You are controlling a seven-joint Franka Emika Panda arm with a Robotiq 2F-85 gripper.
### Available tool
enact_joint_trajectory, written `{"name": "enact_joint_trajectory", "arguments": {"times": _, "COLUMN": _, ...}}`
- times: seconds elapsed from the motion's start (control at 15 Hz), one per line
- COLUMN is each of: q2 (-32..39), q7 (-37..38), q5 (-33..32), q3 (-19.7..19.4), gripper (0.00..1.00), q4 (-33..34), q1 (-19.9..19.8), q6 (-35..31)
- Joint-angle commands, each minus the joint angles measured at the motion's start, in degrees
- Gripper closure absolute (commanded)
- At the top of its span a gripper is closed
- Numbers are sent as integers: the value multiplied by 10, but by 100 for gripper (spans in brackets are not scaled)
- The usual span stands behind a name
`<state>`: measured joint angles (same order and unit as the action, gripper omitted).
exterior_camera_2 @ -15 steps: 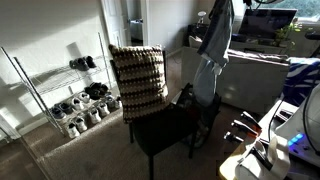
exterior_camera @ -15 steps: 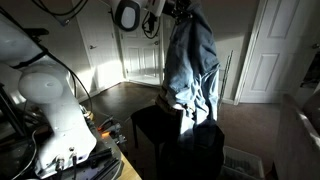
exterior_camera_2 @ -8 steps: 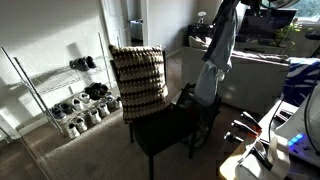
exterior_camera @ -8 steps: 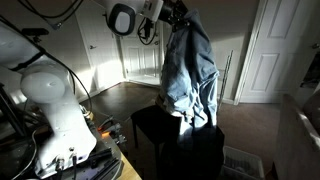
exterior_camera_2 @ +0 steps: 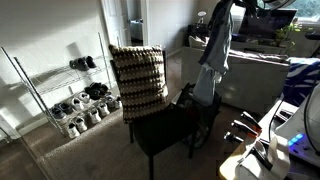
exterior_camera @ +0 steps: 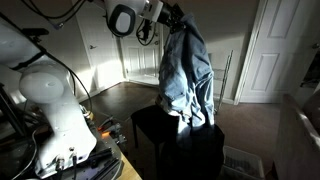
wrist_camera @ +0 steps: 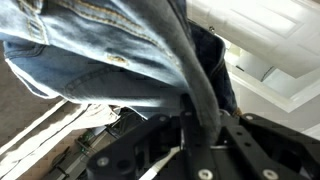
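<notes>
- Clamped on a bunched fold of denim, my gripper [wrist_camera: 200, 128] has its jaws drawn almost together, with the cloth pinched between them in the wrist view.
- In both exterior views I hold that gripper [exterior_camera: 178, 14] [exterior_camera_2: 222, 6] high, close to the top edge of the picture.
- The jeans [exterior_camera: 188, 75] [exterior_camera_2: 213, 55] hang straight down from my grip in a long blue drape; a seam with rivets shows close up in the wrist view [wrist_camera: 100, 50].
- Their lower end reaches down to a dark chair [exterior_camera_2: 165, 128]; I cannot tell whether it touches the seat.
- A striped cushion [exterior_camera_2: 137, 78] stands upright against the chair's back, beside the hanging denim.
- Well apart, a wire rack [exterior_camera_2: 40, 90] by the wall carries shoes [exterior_camera_2: 85, 110].
- Behind the jeans in an exterior view stands a white door [exterior_camera: 270, 55].
</notes>
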<state>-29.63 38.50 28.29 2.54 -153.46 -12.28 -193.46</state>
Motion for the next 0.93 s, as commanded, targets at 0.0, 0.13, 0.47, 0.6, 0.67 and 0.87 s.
{"name": "enact_joint_trajectory", "arguments": {"times": 0.0, "q2": 44, "q7": 5, "q5": 3, "q3": 31, "gripper": 98, "q4": 62, "q1": -36, "q6": -21}}
{"name": "enact_joint_trajectory", "arguments": {"times": 0.13, "q2": 65, "q7": 6, "q5": 4, "q3": 36, "gripper": 98, "q4": 85, "q1": -48, "q6": -20}}
{"name": "enact_joint_trajectory", "arguments": {"times": 0.47, "q2": 125, "q7": 4, "q5": 6, "q3": 61, "gripper": 98, "q4": 100, "q1": -72, "q6": -36}}
{"name": "enact_joint_trajectory", "arguments": {"times": 0.6, "q2": 148, "q7": 1, "q5": 7, "q3": 69, "gripper": 98, "q4": 101, "q1": -79, "q6": -46}}
{"name": "enact_joint_trajectory", "arguments": {"times": 0.67, "q2": 158, "q7": 0, "q5": 8, "q3": 73, "gripper": 98, "q4": 102, "q1": -82, "q6": -51}}
{"name": "enact_joint_trajectory", "arguments": {"times": 0.87, "q2": 196, "q7": -10, "q5": 13, "q3": 83, "gripper": 98, "q4": 108, "q1": -102, "q6": -65}}
